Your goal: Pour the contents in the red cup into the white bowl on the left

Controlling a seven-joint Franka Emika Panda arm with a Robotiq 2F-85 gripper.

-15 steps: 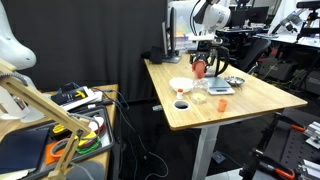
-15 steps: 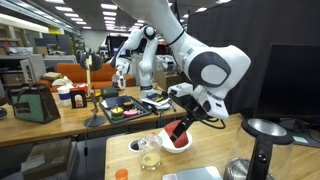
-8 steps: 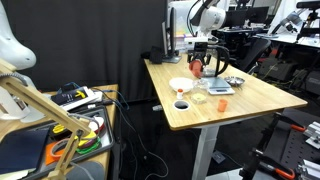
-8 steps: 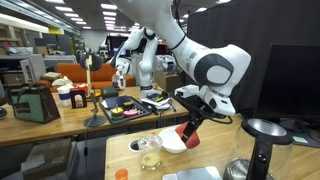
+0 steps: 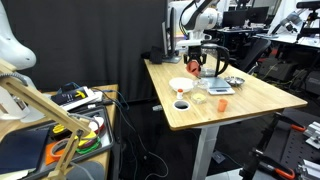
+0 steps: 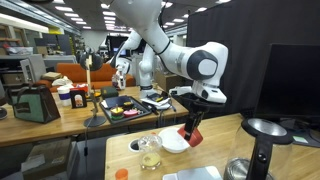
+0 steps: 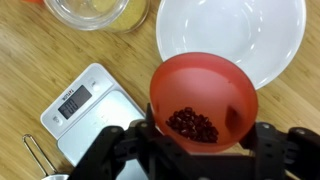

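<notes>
My gripper [image 7: 200, 150] is shut on the red cup [image 7: 203, 95], an orange-red tumbler with small dark red beans lying in its bottom. The cup is held tilted above the table, beside the white bowl [image 7: 232, 35], which looks empty. In both exterior views the cup [image 5: 193, 66] [image 6: 191, 132] hangs in the gripper [image 6: 193, 125] just next to the white bowl [image 5: 181, 84] [image 6: 172, 142].
A grey kitchen scale [image 7: 85, 108] lies beside the cup. A clear glass vessel [image 7: 97, 10] [image 6: 150, 154] stands near the bowl. An orange object [image 5: 222, 101] and a metal bowl [image 5: 235, 81] sit on the wooden table [image 5: 240, 105].
The gripper has carried the red cup a little sideways, and the cup is tilted.
</notes>
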